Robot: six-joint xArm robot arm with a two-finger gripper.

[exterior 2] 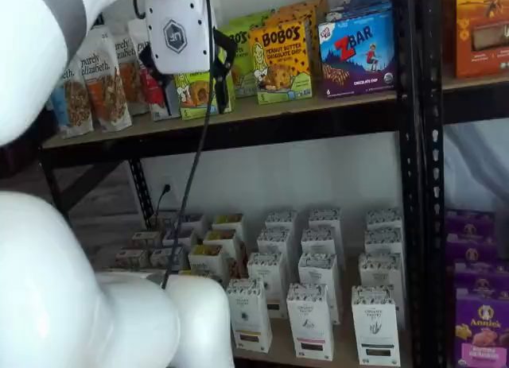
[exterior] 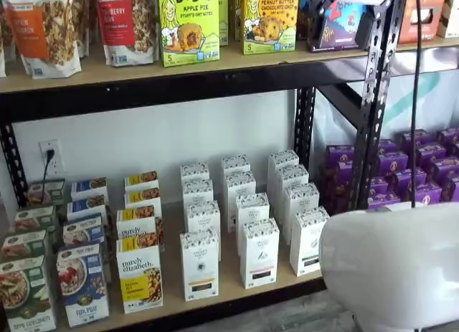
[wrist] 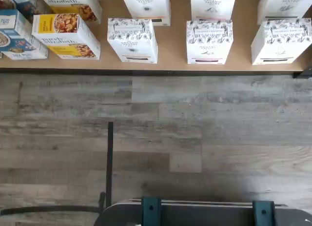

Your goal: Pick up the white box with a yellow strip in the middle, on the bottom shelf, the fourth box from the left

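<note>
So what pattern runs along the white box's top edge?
Grey-speckled on the white box, clearest in the wrist view.

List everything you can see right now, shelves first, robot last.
white box with yellow strip: one, front of the white column beside the yellow-panel boxes
other white boxes: three columns, several deep, bottom shelf
yellow-panel boxes: one column, bottom shelf
blue boxes: one column, bottom shelf
green boxes: one column, at that shelf's end
granola bags: several, upper shelf
Bobo's boxes: green and orange, upper shelf
Zbar box: blue, upper shelf
purple boxes: many, neighbouring rack
wall outlet: one, white, plug in
floor: grey planks
arm: white, close to both shelf views
gripper: white body, before the upper shelf, open
</note>
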